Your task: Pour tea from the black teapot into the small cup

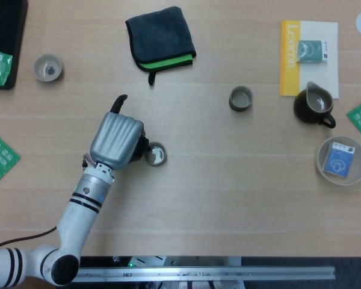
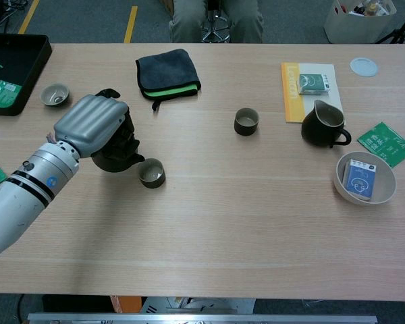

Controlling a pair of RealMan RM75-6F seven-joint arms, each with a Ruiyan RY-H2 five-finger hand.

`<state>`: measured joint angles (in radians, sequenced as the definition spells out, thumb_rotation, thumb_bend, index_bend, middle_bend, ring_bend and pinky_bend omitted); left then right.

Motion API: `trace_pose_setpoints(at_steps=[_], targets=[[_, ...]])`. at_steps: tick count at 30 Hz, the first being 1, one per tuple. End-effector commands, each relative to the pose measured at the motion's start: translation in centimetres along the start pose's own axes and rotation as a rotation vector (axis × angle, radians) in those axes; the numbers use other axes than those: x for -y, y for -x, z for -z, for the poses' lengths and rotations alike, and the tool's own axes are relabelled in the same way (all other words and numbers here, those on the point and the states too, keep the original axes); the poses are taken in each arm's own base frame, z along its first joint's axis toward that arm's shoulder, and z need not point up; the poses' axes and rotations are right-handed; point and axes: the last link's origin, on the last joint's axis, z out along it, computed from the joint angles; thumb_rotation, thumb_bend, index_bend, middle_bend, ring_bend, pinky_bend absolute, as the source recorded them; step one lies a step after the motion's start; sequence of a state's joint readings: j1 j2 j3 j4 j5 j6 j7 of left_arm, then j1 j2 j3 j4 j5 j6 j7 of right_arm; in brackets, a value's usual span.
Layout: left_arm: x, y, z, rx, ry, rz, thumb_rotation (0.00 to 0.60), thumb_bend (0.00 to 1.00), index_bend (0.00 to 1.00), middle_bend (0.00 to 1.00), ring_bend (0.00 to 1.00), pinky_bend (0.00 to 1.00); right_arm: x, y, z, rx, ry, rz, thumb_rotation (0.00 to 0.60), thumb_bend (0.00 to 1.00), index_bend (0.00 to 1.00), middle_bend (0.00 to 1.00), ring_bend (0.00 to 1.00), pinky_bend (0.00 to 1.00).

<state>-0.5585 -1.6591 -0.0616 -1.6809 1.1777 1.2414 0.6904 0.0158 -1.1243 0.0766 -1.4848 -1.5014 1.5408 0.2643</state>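
My left hand (image 1: 115, 139) (image 2: 93, 123) grips the black teapot (image 2: 118, 158), which it mostly hides in the head view. The pot is tilted, its spout right beside the rim of a small grey cup (image 1: 155, 154) (image 2: 151, 173) standing just to its right. The cup's inside looks pale; I cannot tell how much liquid is in it. My right hand shows in neither view.
A second small cup (image 1: 240, 98) stands mid-table and a third (image 1: 48, 67) at far left. A dark cloth (image 1: 160, 35) lies at the back. A dark pitcher (image 1: 313, 106), a yellow booklet (image 1: 308, 57) and a bowl (image 1: 343, 160) sit on the right.
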Motion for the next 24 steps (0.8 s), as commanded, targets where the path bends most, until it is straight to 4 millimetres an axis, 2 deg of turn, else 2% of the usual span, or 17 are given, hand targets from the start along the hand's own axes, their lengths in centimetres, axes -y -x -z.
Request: trace_pose_setpoints(at_steps=[1, 14, 24], targets=[[-0.2, 0.2, 0.1, 0.0, 0.007, -0.009, 0.598, 0.42, 1.0, 1.0, 0.96, 0.14, 0.0, 0.0, 0.0, -0.001, 0.001, -0.001, 0.6, 0.05, 0.24, 0.19, 0.0, 0.0], [-1.3, 0.4, 0.1, 0.001, 0.022, -0.005, 0.6, 0.42, 1.0, 1.0, 0.95, 0.14, -0.4, -0.1, 0.1, -0.004, 0.009, -0.003, 0.6, 0.05, 0.24, 0.19, 0.0, 0.0], [-1.3, 0.3, 0.0, -0.016, 0.023, -0.028, 0.6, 0.42, 1.0, 1.0, 0.95, 0.14, -0.5, -0.1, 0.0, -0.005, 0.009, -0.006, 0.6, 0.05, 0.24, 0.19, 0.0, 0.0]])
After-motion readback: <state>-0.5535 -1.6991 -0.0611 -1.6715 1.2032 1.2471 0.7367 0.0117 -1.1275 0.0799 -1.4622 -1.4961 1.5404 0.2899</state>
